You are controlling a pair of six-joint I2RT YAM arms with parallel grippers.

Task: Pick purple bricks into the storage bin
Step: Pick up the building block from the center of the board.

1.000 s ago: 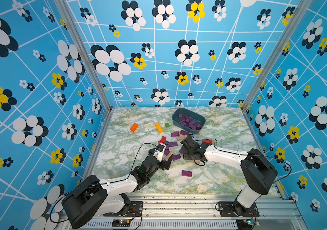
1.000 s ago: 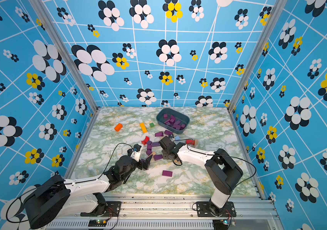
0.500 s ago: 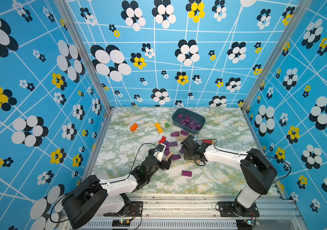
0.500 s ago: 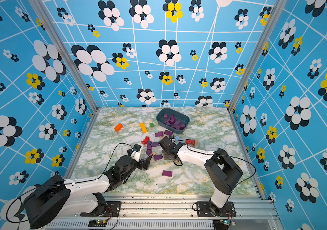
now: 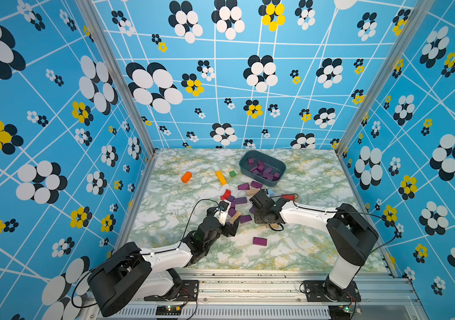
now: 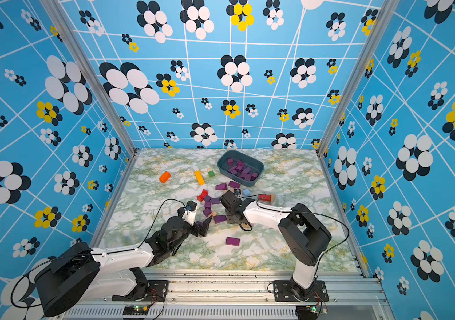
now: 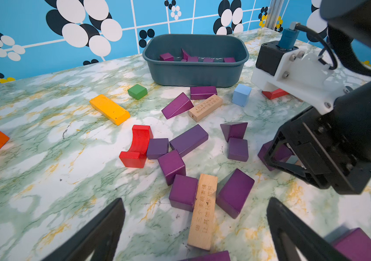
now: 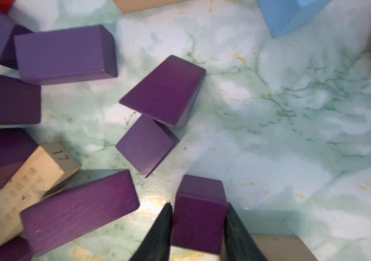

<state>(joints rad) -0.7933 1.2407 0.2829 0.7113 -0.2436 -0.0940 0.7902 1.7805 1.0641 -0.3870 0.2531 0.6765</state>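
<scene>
The storage bin point(image 5: 259, 180) stands at the back of the table with several purple bricks point(image 5: 265, 169) inside. More purple bricks point(image 5: 240, 200) lie scattered in front of it, and one point(image 5: 259, 241) lies alone nearer the front. My right gripper point(image 8: 199, 210) is down at the table, closing on a small purple brick point(image 8: 199, 217) that sits squarely between its black fingers point(image 8: 159, 230). In the left wrist view this shows at the right gripper point(image 7: 279, 158). My left gripper point(image 7: 195, 200) hovers low and open, with a tan bar point(image 7: 203, 210) and purple bricks point(image 7: 183, 192) just ahead of it.
Among the purple ones lie an orange block point(image 5: 186, 176), a yellow bar point(image 5: 220, 177), a green cube point(image 5: 232, 173), a red arch point(image 5: 225, 194), a light-blue cube point(image 5: 270, 192), a red block point(image 5: 288, 197) and tan bars point(image 5: 234, 217). Patterned walls close three sides.
The right gripper's jaws are closing on the purple brick. Both arms stay about where they were, and the left gripper remains open.
</scene>
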